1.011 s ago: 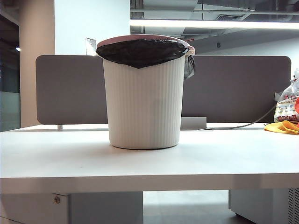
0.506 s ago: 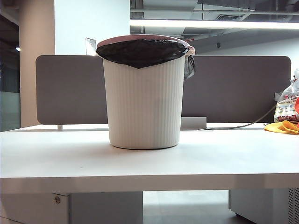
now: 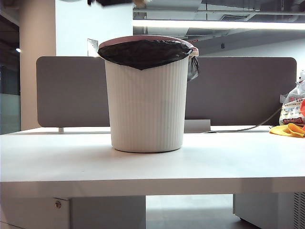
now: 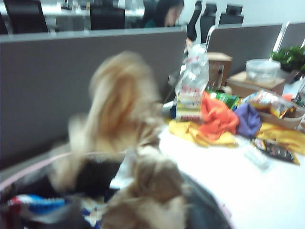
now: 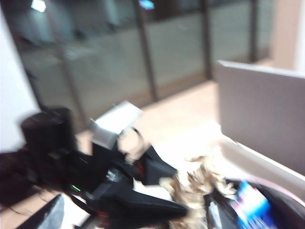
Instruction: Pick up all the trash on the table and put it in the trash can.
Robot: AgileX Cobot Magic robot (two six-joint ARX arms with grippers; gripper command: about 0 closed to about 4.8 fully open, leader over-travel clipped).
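The trash can (image 3: 147, 105), white and ribbed with a black liner, stands in the middle of the table (image 3: 143, 167). My left gripper (image 3: 116, 2) shows as a dark shape at the top edge above the can, with a scrap of tan beside it. In the right wrist view it (image 5: 174, 188) is black, its jaws spread, and a wad of trash (image 5: 195, 186) sits just off its tips over the can's rim (image 5: 281, 191). The left wrist view is blurred: one tan wad (image 4: 119, 105) streaks above the pink rim (image 4: 28, 168), and another (image 4: 152, 191) lies lower. My right gripper (image 5: 131, 219) is open nearby.
A grey-brown partition panel (image 3: 238, 90) runs behind the can. A white printed bag (image 3: 291, 107) and a yellow item (image 3: 287, 130) lie at the far right. Bright cloths (image 4: 217, 117) and packets crowd that end. A blue wrapper (image 5: 250, 200) lies inside the can.
A dark gripper with a tan scrap has come into the exterior view at the top edge above the can. The can and the table have not moved.
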